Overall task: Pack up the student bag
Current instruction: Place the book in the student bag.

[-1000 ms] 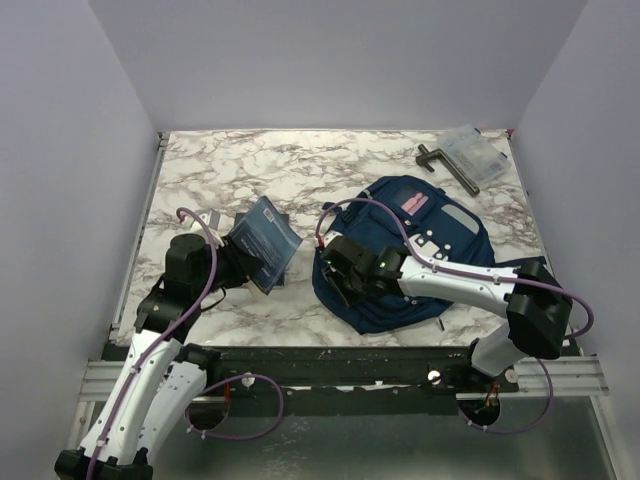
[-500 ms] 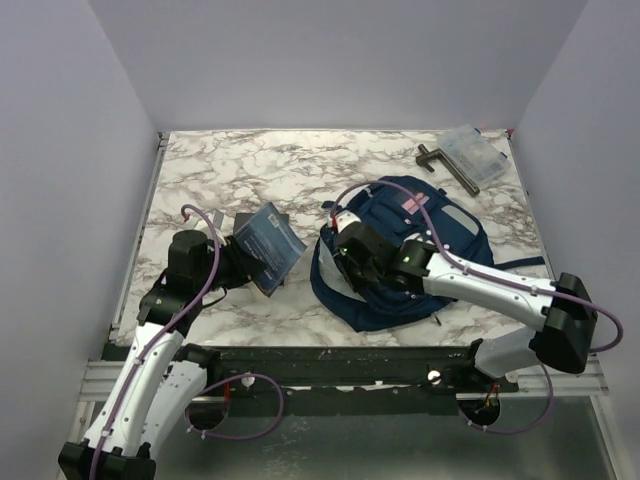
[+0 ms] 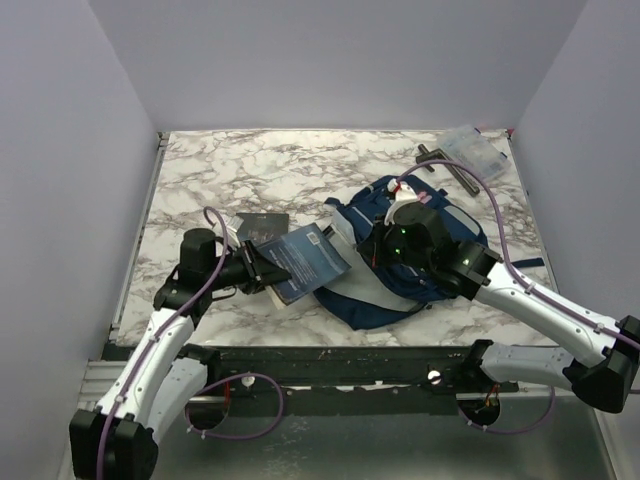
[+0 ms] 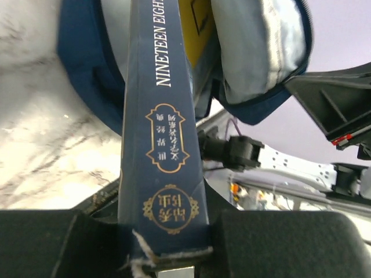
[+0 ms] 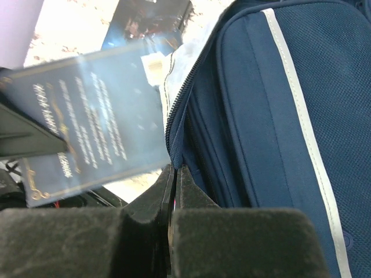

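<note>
The student bag (image 3: 385,305), navy blue with grey stripes, lies at the centre right of the marble table (image 3: 240,170). My right gripper (image 3: 381,245) is shut on the zipper edge (image 5: 175,156) of its upper panel and holds it raised, so the pale lining (image 3: 352,286) shows. My left gripper (image 3: 258,266) is shut on a dark blue book (image 3: 308,260) with gold lettering. The book (image 4: 159,116) reaches to the right, its far end at the bag's mouth (image 4: 200,23). In the right wrist view the book (image 5: 93,133) hangs just left of the bag (image 5: 278,116).
A second dark book (image 3: 262,222) lies flat on the table behind the held one. At the back right corner sit a clear plastic case (image 3: 472,152) and a dark T-shaped tool (image 3: 447,166). The right arm (image 3: 540,305) stretches over the bag's near right side.
My right gripper has shut on the bag's edge and lifted it up and back, opening the bag. My left arm has carried the book to the right, up to the opening.
</note>
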